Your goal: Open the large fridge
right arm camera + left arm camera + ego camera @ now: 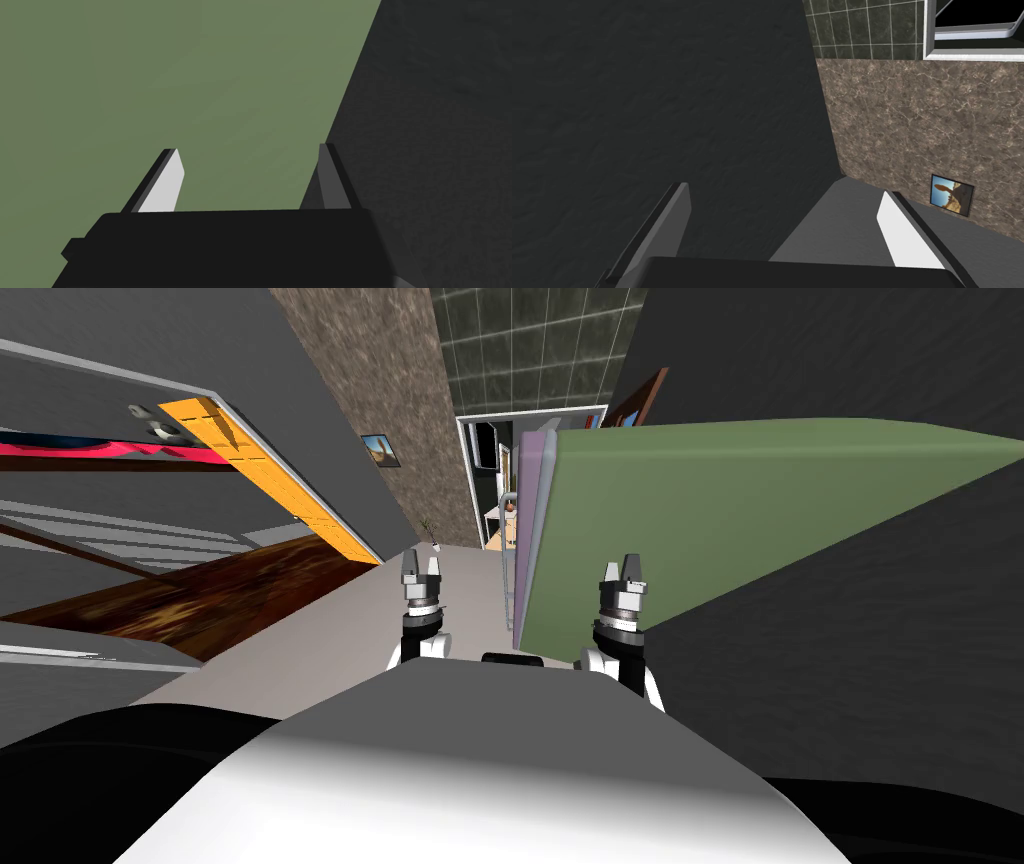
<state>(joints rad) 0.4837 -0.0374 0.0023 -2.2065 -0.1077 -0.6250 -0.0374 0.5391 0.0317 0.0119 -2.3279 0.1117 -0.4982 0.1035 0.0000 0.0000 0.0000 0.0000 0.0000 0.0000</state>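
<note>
The large fridge [720, 518] is a tall green box to my right, and I see it side-on. Its front is a narrow lilac strip [535, 488] facing the corridor, with a thin pale grey handle [513, 588] running down it. My right gripper [622, 576] is raised in front of the green side, open, with nothing between its fingers. In the right wrist view the right gripper [248, 148] points at the green side of the fridge [190, 80], beside a dark grey wall [440, 125]. My left gripper [422, 571] is raised over the grey floor, left of the handle. In the left wrist view the left gripper [784, 190] stands open and empty.
A dark wall [880, 668] closes in right of the fridge. An orange door [270, 478] stands open at the left onto a room with a wooden floor [200, 598]. The grey corridor floor [330, 628] leads to a far doorway [490, 478] past a brown marbled wall [370, 378].
</note>
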